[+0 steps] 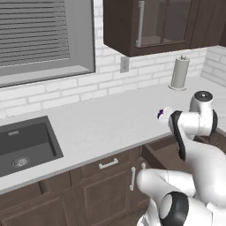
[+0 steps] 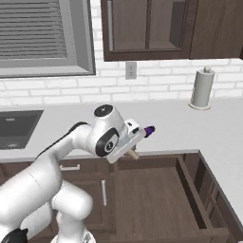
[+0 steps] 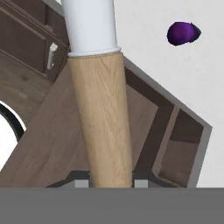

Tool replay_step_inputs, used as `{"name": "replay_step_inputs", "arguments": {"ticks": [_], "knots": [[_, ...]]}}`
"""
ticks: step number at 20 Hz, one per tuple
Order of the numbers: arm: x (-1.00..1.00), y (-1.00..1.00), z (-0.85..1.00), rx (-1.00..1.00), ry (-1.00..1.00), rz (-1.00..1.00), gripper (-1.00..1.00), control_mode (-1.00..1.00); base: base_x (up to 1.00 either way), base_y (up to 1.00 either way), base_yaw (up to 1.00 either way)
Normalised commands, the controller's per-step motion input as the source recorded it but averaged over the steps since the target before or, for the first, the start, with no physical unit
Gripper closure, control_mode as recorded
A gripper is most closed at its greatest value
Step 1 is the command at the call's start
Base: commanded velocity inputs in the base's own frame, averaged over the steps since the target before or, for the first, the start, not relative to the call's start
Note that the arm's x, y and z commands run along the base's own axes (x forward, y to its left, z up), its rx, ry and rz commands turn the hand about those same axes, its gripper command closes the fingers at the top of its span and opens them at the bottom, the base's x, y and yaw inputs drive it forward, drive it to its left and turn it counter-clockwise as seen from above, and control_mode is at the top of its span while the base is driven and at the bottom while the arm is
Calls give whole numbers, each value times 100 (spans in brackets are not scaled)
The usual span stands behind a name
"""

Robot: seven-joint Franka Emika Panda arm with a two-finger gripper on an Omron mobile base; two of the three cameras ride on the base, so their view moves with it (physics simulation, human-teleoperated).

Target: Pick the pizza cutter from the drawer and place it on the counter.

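The pizza cutter (image 3: pixel 101 109) fills the middle of your hand view: a slim tan wooden handle with visible grain, widening slightly as it runs away from the camera, capped by a smooth white collar at the far end. Its wheel is out of that frame. The handle's near end sits between the two dark fingertips of the gripper (image 3: pixel 110 183), which press against it from either side, so the gripper is clamped on the cutter's handle.

In the right base view you see the gripper (image 2: pixel 134 142) held above the open drawer (image 2: pixel 190 190), with a short stub of the tan handle (image 2: pixel 133 154) poking out below the hand. The cutter is lifted clear of the drawer's dark wooden floor and hangs just in front of the counter (image 2: pixel 190 123) edge. The drawer is pulled well out, a wide dark brown box with a shallow interior.

A small purple roundish object (image 3: pixel 183 33) lies on the light grey-white counter beyond the cutter's tip. It shows just past the hand in the right base view (image 2: pixel 149 130) and beside the arm's wrist in the left base view (image 1: pixel 162 114).

Farther back on the counter a paper towel roll (image 2: pixel 202 89) stands upright near the white brick wall. The dark inset sink (image 1: pixel 22 148) lies well to the left, under a window with closed blinds (image 1: pixel 35 31).
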Motion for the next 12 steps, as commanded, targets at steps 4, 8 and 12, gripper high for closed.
{"name": "replay_step_inputs", "arguments": {"ticks": [4,8,12], "knots": [[96,96,72,-15,27,-14,100,-100,0,0,0],[100,46,8,0,37,-8,100,-100,0,0,0],[100,70,-9,4,17,-12,100,-100,0,0,0]]}}
